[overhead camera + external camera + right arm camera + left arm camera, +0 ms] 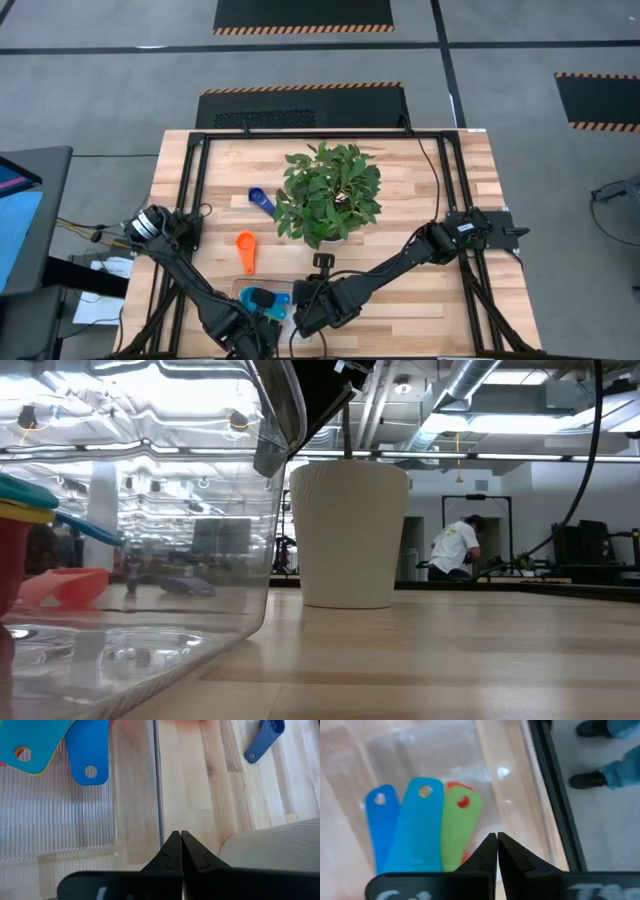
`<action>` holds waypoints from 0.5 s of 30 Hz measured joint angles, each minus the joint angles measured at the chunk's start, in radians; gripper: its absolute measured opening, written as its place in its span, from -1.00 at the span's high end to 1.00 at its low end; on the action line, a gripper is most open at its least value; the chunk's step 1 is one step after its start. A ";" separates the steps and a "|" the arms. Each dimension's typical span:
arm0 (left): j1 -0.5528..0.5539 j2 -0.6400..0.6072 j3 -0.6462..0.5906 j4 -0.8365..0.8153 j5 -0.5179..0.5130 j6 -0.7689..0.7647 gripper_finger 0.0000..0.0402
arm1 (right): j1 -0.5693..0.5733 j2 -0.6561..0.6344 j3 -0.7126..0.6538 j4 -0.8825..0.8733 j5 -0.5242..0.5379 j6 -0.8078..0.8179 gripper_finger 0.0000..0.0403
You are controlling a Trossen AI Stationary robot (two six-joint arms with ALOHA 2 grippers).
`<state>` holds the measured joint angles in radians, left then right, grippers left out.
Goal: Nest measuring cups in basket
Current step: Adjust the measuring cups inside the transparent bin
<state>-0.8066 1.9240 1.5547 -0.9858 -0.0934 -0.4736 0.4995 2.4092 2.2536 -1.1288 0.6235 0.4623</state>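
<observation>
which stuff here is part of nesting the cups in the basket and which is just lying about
Part of the job:
basket
stacked cups in the basket
orange cup, out on the table
dark blue cup, out on the table

Just lying about:
potted plant

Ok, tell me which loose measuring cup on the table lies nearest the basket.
The orange cup: it lies just beyond the clear basket, while the dark blue cup sits farther off, beside the potted plant.
</observation>
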 joint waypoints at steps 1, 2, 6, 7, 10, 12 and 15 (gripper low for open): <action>0.000 0.000 0.000 0.001 -0.001 0.005 1.00 | 0.000 0.000 0.000 0.000 0.000 0.000 0.98; 0.001 0.001 0.000 0.001 0.000 0.015 1.00 | 0.000 0.000 0.000 0.000 0.000 0.000 0.98; 0.003 0.010 0.000 0.012 0.039 0.041 1.00 | 0.000 0.000 0.000 0.000 0.000 0.000 0.98; 0.003 0.010 0.000 0.015 0.044 0.042 1.00 | 0.000 0.000 0.000 -0.001 0.000 0.000 0.98; 0.002 0.017 0.000 0.017 0.045 0.045 1.00 | 0.000 0.000 0.000 0.000 0.000 0.000 0.98; 0.002 0.035 0.000 0.039 0.047 0.049 1.00 | 0.000 0.000 0.000 -0.002 0.000 0.000 0.98; 0.003 0.068 -0.003 0.053 0.046 0.058 1.00 | 0.000 0.000 0.000 -0.003 0.000 0.000 0.98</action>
<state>-0.8040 1.9924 1.5518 -0.9324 -0.0476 -0.4152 0.4992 2.4092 2.2536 -1.1320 0.6239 0.4625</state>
